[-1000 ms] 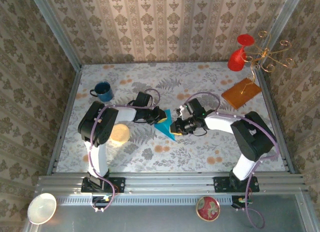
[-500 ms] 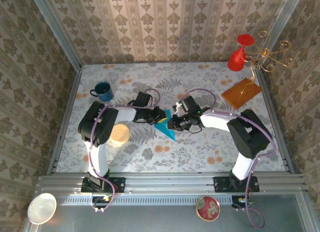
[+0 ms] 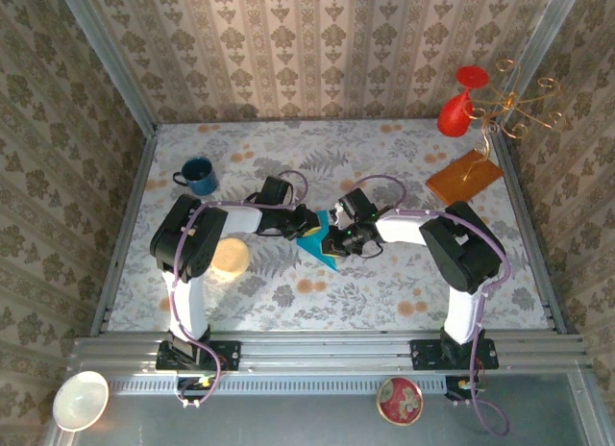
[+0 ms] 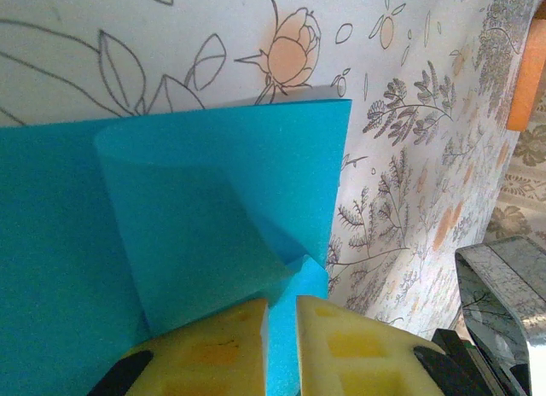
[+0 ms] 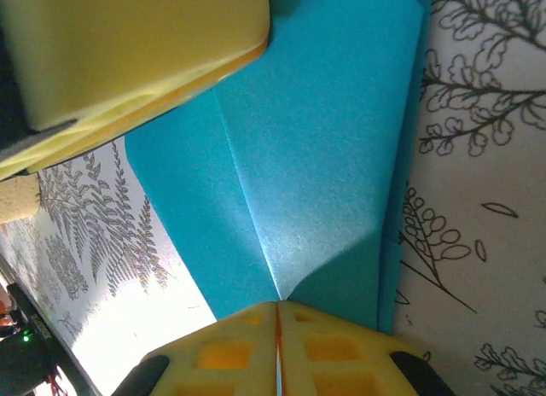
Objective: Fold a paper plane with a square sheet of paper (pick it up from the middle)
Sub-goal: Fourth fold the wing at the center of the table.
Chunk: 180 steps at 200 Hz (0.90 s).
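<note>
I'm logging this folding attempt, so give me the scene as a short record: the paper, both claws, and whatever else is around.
paper: teal sheet, partly folded, mid-table
left claw: shut on the sheet's edge
right claw: shut on a raised crease of the sheet
elsewhere: blue mug, orange-brown sheet, red vase

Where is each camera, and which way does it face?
Top external: above and behind, looking down at the table; both arms show.
Left wrist: on the left arm, facing its fingers pinching the teal paper.
Right wrist: on the right arm, facing its closed fingers on that paper.
Shared: all see the paper; top and left wrist, the orange-brown sheet.
</note>
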Each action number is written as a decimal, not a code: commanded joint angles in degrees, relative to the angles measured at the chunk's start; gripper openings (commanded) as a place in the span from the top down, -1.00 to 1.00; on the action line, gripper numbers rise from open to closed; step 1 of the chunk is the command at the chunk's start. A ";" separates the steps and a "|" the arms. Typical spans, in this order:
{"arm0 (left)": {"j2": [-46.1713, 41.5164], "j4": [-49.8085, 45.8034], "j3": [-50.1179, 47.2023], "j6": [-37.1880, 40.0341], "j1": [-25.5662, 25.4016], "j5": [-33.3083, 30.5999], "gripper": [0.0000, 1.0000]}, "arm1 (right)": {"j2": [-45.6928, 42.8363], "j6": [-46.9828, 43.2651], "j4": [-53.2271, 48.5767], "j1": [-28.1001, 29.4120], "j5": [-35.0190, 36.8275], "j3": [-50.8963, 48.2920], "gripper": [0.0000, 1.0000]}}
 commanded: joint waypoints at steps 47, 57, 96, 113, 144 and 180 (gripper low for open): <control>-5.26 -1.49 0.50 2.95 0.60 -1.35 0.66 | 2.53 -2.13 -6.84 -1.16 4.70 -2.87 0.81; -6.59 -1.69 -0.19 3.77 0.53 -1.59 0.66 | 2.64 -2.30 -7.05 -1.33 4.67 -3.05 0.80; -9.63 -1.73 -3.29 5.52 -0.89 -3.02 0.68 | 2.84 -2.47 -7.73 -1.51 4.86 -2.94 0.82; -9.51 -2.43 -3.79 5.81 -1.71 -3.74 0.70 | 2.94 -2.48 -7.87 -1.51 4.81 -2.78 0.82; -7.25 -2.82 -3.63 6.35 -2.80 -4.14 0.73 | 3.12 -2.66 -7.93 -1.60 4.70 -2.82 0.82; -4.28 -2.78 -2.15 6.28 -2.99 -2.95 0.73 | 3.52 -2.74 -8.34 -1.60 4.58 -2.59 0.82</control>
